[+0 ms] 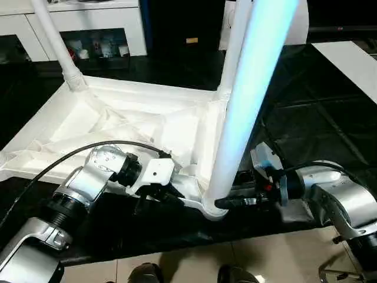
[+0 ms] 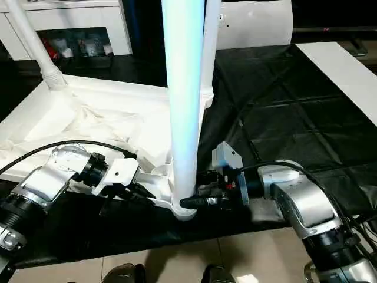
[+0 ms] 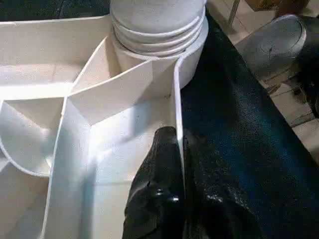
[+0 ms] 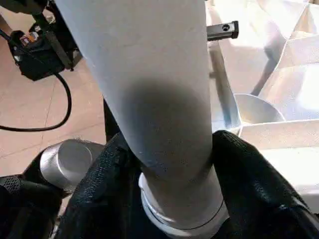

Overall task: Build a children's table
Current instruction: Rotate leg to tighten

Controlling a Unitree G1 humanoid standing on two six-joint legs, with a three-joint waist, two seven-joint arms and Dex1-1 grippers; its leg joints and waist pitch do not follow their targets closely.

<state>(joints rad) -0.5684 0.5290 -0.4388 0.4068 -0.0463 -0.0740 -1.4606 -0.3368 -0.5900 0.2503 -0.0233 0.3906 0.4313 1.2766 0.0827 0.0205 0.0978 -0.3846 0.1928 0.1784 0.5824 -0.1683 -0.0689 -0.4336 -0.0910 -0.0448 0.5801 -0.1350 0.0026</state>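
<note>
The white tabletop [image 1: 118,118] lies upside down on a black cloth, ribbed underside up. Three white legs stand in its corner sockets: one far left [image 1: 56,41], one far right [image 1: 234,53], and a near leg [image 1: 247,100] in the near right socket. My left gripper [image 1: 162,194] is shut on the tabletop's thin near rim [image 3: 177,99], just left of that socket. My right gripper [image 1: 227,202] comes in from the right at the near leg's base. In the right wrist view its two black fingers [image 4: 109,164] press against both sides of the leg [image 4: 164,99].
A white cabinet with glass doors [image 1: 88,29] stands behind the tabletop. At the far right a flat white board [image 1: 353,65] lies on the black cloth [image 1: 306,118]. The cloth ends at tiled floor [image 1: 283,259] in front, where two dark feet [image 1: 147,274] show.
</note>
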